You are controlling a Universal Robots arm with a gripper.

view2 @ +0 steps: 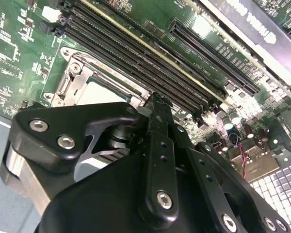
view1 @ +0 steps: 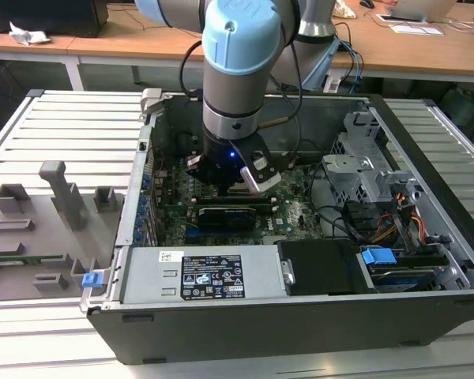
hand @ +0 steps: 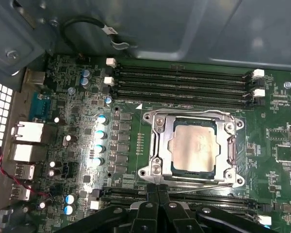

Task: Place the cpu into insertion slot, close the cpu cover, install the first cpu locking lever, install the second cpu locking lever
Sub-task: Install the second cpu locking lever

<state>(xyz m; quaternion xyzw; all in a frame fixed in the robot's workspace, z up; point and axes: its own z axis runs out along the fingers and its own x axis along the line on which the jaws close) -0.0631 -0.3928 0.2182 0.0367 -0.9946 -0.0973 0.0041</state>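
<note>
The cpu [hand: 194, 148], a dull silver-beige square, lies in the insertion slot [hand: 171, 168] on the green board. The silver cpu cover [hand: 161, 145] lies flat over it, with the chip showing through its window. A thin metal lever [hand: 203, 186] runs along the socket edge nearest my gripper [hand: 158, 187]. My black fingers are shut together, with their tips at that edge, touching or just above the lever. In the second wrist view my fingers [view2: 156, 104] stand beside the cover [view2: 82, 73]. In the exterior view my gripper [view1: 225, 180] is down inside the computer case.
Long black memory slots [hand: 184, 82] run along the far side of the socket, and more slots [hand: 121, 196] lie beside my fingers. Capacitors [hand: 101, 133] and rear ports [hand: 26, 141] stand nearby. Case walls [view1: 142, 197], a power supply [view1: 205, 272] and a drive cage [view1: 363, 170] surround the board.
</note>
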